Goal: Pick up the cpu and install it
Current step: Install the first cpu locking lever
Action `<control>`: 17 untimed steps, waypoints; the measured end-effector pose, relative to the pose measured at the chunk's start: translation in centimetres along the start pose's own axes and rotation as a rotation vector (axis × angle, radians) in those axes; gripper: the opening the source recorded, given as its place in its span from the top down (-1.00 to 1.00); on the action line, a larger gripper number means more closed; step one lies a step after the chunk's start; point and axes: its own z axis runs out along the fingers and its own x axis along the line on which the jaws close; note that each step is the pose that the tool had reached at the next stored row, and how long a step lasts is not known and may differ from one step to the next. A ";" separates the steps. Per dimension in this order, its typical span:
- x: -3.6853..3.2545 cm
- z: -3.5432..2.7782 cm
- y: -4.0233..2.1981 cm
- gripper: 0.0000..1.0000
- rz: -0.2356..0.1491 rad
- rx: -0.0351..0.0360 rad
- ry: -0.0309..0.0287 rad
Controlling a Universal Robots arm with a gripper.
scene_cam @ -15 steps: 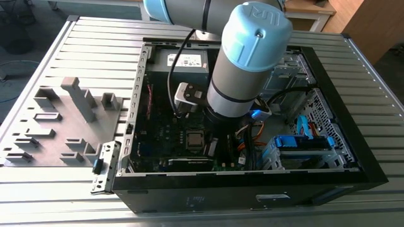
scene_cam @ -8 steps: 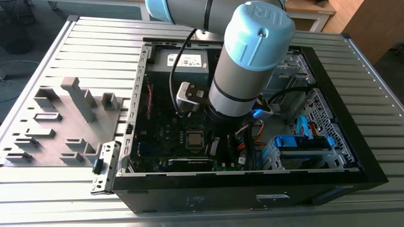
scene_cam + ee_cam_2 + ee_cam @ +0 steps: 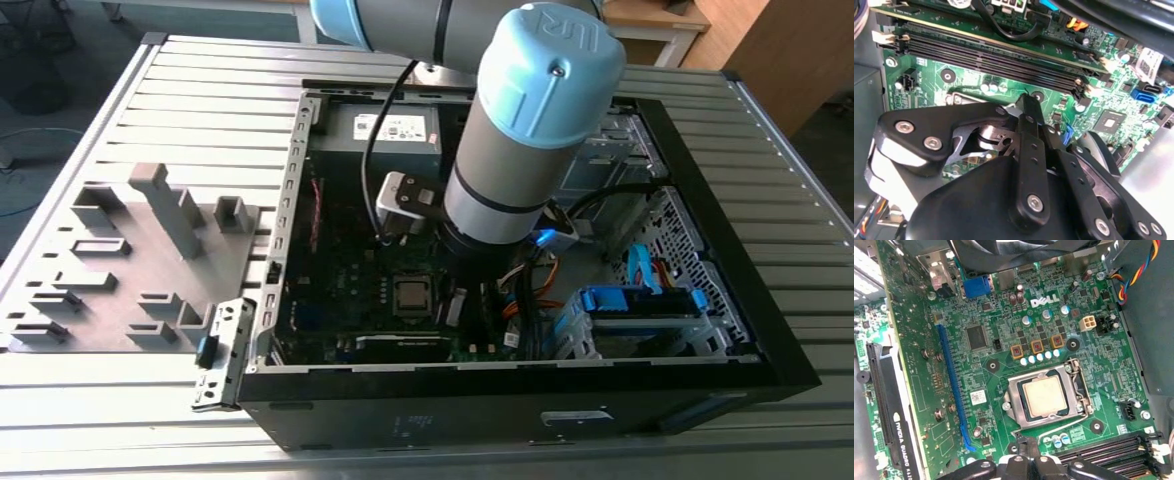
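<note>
CPU (image 3: pixel 1043 396), one square silver-grey chip, lies flat inside the socket (image 3: pixel 1046 398) on the green motherboard (image 3: pixel 1004 350), framed by the metal retention bracket and its wire lever. In the first wrist view the gripper (image 3: pixel 1026 465) hangs just above the board, with the chip a short way ahead of its black fingers (image 3: pixel 1016 462), between them and the three orange-ringed components. Being square, the chip has no long axis. The fingers are closed, and nothing appears held. One arm works inside one open computer case (image 3: pixel 534 400); four memory slots (image 3: pixel 994 57) run beside the socket.
</note>
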 end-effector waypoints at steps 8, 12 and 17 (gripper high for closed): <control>-0.18 -0.19 0.10 0.79 0.000 0.0000 0.0001; -0.44 -0.22 0.36 0.79 0.000 0.0000 0.0000; -0.78 -0.26 0.78 0.79 0.000 0.0000 -0.0001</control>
